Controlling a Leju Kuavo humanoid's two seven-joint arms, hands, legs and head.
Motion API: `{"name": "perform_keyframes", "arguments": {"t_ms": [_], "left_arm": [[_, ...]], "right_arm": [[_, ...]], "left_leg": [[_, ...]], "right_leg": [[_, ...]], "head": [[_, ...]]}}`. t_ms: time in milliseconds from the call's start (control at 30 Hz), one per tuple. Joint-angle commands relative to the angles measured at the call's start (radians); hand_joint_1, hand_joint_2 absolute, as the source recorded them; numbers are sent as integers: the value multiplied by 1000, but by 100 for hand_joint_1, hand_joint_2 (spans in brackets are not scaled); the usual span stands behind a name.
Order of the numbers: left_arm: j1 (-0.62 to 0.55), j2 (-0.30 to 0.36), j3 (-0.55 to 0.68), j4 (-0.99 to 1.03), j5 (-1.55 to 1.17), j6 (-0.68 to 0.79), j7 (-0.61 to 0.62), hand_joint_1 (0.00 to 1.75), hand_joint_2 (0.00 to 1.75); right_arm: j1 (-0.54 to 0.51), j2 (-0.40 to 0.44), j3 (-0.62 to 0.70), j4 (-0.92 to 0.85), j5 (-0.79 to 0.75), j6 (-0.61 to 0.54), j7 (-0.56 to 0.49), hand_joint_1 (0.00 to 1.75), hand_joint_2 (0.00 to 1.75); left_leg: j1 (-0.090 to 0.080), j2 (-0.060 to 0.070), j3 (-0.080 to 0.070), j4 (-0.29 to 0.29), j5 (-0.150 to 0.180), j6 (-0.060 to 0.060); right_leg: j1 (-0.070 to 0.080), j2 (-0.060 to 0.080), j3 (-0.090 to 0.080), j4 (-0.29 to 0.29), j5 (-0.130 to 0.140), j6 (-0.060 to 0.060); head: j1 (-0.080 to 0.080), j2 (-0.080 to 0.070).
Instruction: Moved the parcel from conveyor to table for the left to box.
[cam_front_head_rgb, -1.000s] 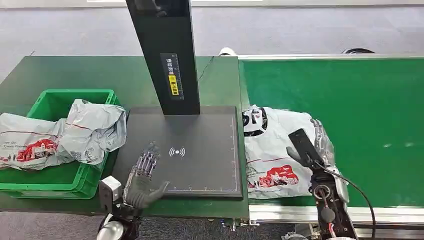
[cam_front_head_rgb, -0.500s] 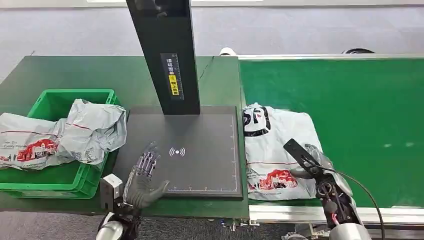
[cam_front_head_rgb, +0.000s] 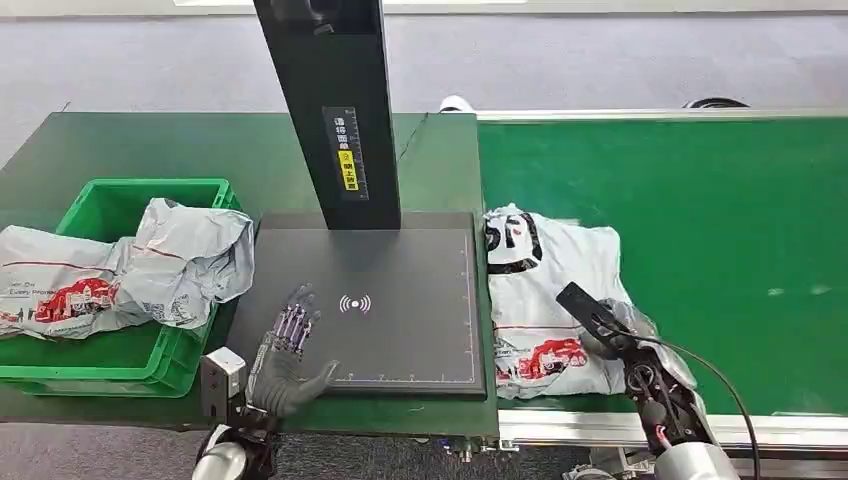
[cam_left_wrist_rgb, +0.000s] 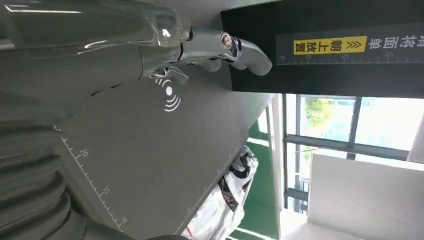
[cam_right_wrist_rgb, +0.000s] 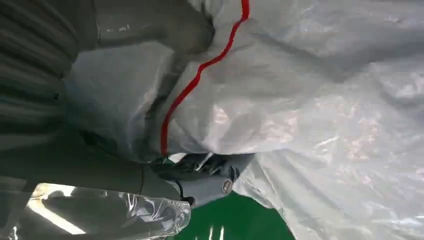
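Note:
A white plastic parcel (cam_front_head_rgb: 545, 290) with red and black print lies on the green conveyor belt (cam_front_head_rgb: 700, 200), against the right edge of the black scan plate (cam_front_head_rgb: 400, 300). My right hand (cam_front_head_rgb: 625, 340) grips its near right edge, and the film bunches there. In the right wrist view the thumb (cam_right_wrist_rgb: 150, 25) presses on top of the parcel (cam_right_wrist_rgb: 310, 100) while the fingers (cam_right_wrist_rgb: 205, 180) curl under it. My left hand (cam_front_head_rgb: 285, 355) hovers open, fingers spread, over the plate's near left corner. The left wrist view shows that hand (cam_left_wrist_rgb: 150, 50), the plate (cam_left_wrist_rgb: 150, 150) and the parcel (cam_left_wrist_rgb: 225, 200) beyond it.
A green crate (cam_front_head_rgb: 110, 195) at the table's left holds crumpled grey parcels (cam_front_head_rgb: 150, 270). A black post (cam_front_head_rgb: 330, 110) rises from the back of the scan plate. The dark green table (cam_front_head_rgb: 150, 140) stretches behind the crate.
My right hand has moved down, closing on the parcel's right edge and gathering the film. The left hand has stayed where it was.

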Motion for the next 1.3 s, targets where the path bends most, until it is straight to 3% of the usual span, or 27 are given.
{"name": "perform_keyframes", "arguments": {"t_ms": [33,433,667,833,1000,1133,1300], "left_arm": [[12,12,9,4,2,3,8,0,175],[31,12,14,-15,4,8,9,0,175],[75,17,26,-65,9,15,5,0,175],[78,18,26,-69,9,14,5,0,175],[86,16,28,-77,14,18,-6,0,175],[84,16,29,-75,14,19,-7,0,175],[71,15,28,-65,16,18,-14,0,175]], "right_arm": [[-3,11,32,45,9,7,6,171,175],[-3,25,35,14,10,-16,-16,175,175],[34,75,-45,-173,-123,-121,-124,175,175],[38,74,-41,-189,-124,-120,-123,175,175],[110,111,-84,-397,-324,-195,-268,175,175],[125,110,-76,-435,-333,-191,-259,175,175],[180,128,-82,-585,-489,-242,-392,175,175]], "left_leg": [[1,1,1,-1,0,0],[0,1,1,-1,0,0],[0,2,0,0,0,0],[0,3,0,0,0,0],[0,3,0,0,0,0],[0,1,-1,0,0,0],[0,1,-1,0,0,0]], "right_leg": [[1,0,1,-1,0,-1],[1,0,1,-1,0,-1],[0,1,0,0,0,-1],[0,1,-1,0,0,-1],[0,0,-1,0,0,-1],[0,0,-1,0,0,0],[0,-1,-1,0,0,-1]], "head": [[0,0],[0,0],[0,0],[0,0],[0,0],[0,0],[0,0]]}}
